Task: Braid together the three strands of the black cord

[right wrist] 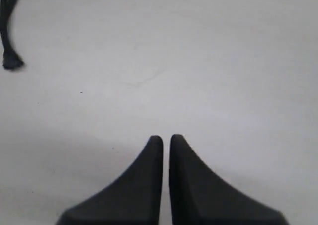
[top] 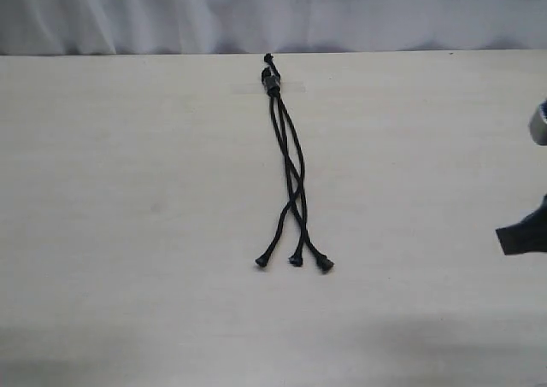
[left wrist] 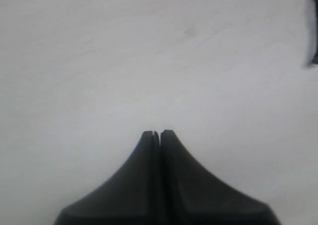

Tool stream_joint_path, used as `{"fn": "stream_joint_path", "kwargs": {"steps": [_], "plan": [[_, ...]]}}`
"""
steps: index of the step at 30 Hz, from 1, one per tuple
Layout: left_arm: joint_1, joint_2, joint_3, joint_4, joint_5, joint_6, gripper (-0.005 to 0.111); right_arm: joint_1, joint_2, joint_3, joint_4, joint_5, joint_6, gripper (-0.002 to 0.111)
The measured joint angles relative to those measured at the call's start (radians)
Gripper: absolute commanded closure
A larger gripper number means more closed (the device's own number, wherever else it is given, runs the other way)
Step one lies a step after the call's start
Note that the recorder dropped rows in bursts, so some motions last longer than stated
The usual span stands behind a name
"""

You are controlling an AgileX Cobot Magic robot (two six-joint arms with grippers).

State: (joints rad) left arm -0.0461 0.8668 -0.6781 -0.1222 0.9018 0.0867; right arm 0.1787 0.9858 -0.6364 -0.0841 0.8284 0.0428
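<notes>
The black cord (top: 289, 161) lies lengthwise in the middle of the table, its knot and dark binding (top: 272, 79) at the far end. The three strands cross loosely along their length and fan out into three thickened tips (top: 296, 260) at the near end. One strand tip (right wrist: 12, 62) shows in the right wrist view, well away from my right gripper (right wrist: 166, 137), whose jaws stand almost together over bare table with nothing between them. That gripper (top: 521, 233) pokes in at the exterior view's right edge. My left gripper (left wrist: 159, 132) is shut and empty over bare tabletop, out of the exterior view.
The pale wooden table (top: 128, 233) runs back to a white curtain (top: 256, 11). A faint strip of clear tape (top: 293, 86) crosses the cord's binding. A blurred dark shape (left wrist: 313, 46) sits at the left wrist view's edge; what it is cannot be told.
</notes>
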Motion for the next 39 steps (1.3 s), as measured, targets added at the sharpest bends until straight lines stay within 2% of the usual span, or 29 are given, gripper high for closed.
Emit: {"fn": "stream_joint_path", "kwargs": {"steps": [3, 5, 9, 11, 17, 23, 31, 39], "plan": [[0.077, -0.064, 0.024, -0.162, 0.014, 0.111, 0.107, -0.011, -0.146, 0.076, 0.004, -0.054, 0.002, 0.104], [0.102, -0.103, 0.038, -0.211, 0.014, 0.141, 0.107, -0.011, -0.239, 0.123, 0.028, -0.091, 0.002, 0.104], [0.113, -0.206, 0.098, -0.215, -0.051, 0.169, 0.107, -0.011, -0.442, 0.222, 0.046, -0.175, 0.002, 0.104], [0.113, -0.274, 0.167, -0.213, -0.141, 0.172, 0.107, -0.011, -0.582, 0.285, 0.048, -0.259, 0.002, 0.104], [0.113, -0.327, 0.252, -0.167, -0.276, 0.176, 0.107, -0.011, -0.774, 0.367, 0.048, -0.358, 0.0, 0.104], [0.113, -0.327, 0.253, -0.165, -0.287, 0.176, 0.107, -0.011, -0.864, 0.367, 0.068, -0.369, 0.0, 0.104], [0.113, -0.327, 0.253, -0.165, -0.287, 0.176, 0.107, -0.011, -0.871, 0.383, 0.055, -0.384, 0.0, 0.104], [0.113, -0.327, 0.253, -0.165, -0.287, 0.176, 0.107, -0.048, -0.978, 0.559, 0.061, -0.439, 0.0, 0.104]]}}
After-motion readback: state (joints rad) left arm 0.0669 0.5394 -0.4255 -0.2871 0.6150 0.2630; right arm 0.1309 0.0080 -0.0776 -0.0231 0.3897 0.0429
